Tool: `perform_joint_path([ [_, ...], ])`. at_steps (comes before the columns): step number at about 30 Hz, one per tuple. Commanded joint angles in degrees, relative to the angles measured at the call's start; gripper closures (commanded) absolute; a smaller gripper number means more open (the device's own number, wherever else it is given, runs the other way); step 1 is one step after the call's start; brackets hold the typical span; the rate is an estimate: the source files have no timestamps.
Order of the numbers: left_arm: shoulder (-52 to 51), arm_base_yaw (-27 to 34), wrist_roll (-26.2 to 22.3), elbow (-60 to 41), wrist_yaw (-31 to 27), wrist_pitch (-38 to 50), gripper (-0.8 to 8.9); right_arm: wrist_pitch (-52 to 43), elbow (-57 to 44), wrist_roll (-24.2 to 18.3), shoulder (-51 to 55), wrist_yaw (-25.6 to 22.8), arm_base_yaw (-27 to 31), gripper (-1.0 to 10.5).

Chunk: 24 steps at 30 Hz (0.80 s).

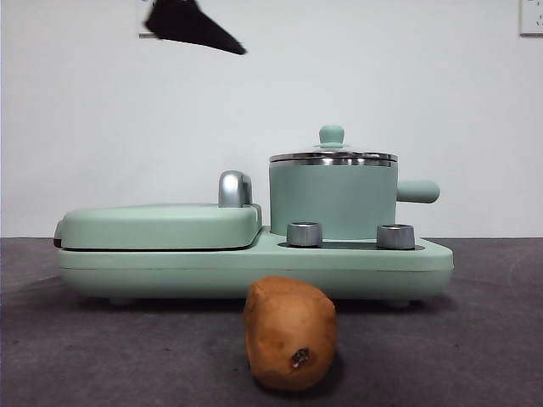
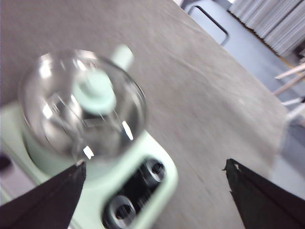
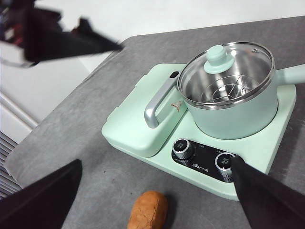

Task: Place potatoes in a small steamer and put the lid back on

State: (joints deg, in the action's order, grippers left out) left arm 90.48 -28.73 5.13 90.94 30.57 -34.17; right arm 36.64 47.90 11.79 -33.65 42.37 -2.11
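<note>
The tan potato point(image 1: 290, 332) lies on the grey table in front of the appliance; it also shows in the right wrist view point(image 3: 148, 210). The mint-green steamer point(image 1: 333, 199) stands on the right of the base with the glass lid point(image 1: 333, 155) on it. My left gripper point(image 2: 155, 164) is open and empty, high above the lid point(image 2: 81, 105); its view is blurred. It shows as a black tip point(image 1: 195, 25) at the top of the front view. My right gripper point(image 3: 156, 161) is open and empty, above the potato and in front of the steamer point(image 3: 238, 114) and lid point(image 3: 228, 71).
The flat mint-green griddle point(image 1: 161, 225) with a chrome handle point(image 1: 233, 188) takes up the base's left half. Two steel dials point(image 1: 305, 234) point(image 1: 395, 236) sit on the base's front. The steamer's side handle point(image 1: 417, 192) points right. The table's edge point(image 3: 57, 143) runs near the griddle's side.
</note>
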Motion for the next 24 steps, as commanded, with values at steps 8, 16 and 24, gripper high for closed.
perform_joint_path([
  [8,17.42,-5.99,-5.35,19.32,-18.62,0.35,3.49,-0.48,0.85,-0.26,-0.37,-0.04,-0.09,4.5],
  [16,23.54,-9.18,-7.48,21.11,-23.30,4.83,3.52,-0.50,0.85,-0.26,-0.35,0.07,-0.09,4.5],
  [24,26.80,-9.86,-5.51,21.11,-24.63,5.22,3.82,-0.50,0.85,-0.26,-0.35,0.04,-0.09,4.5],
])
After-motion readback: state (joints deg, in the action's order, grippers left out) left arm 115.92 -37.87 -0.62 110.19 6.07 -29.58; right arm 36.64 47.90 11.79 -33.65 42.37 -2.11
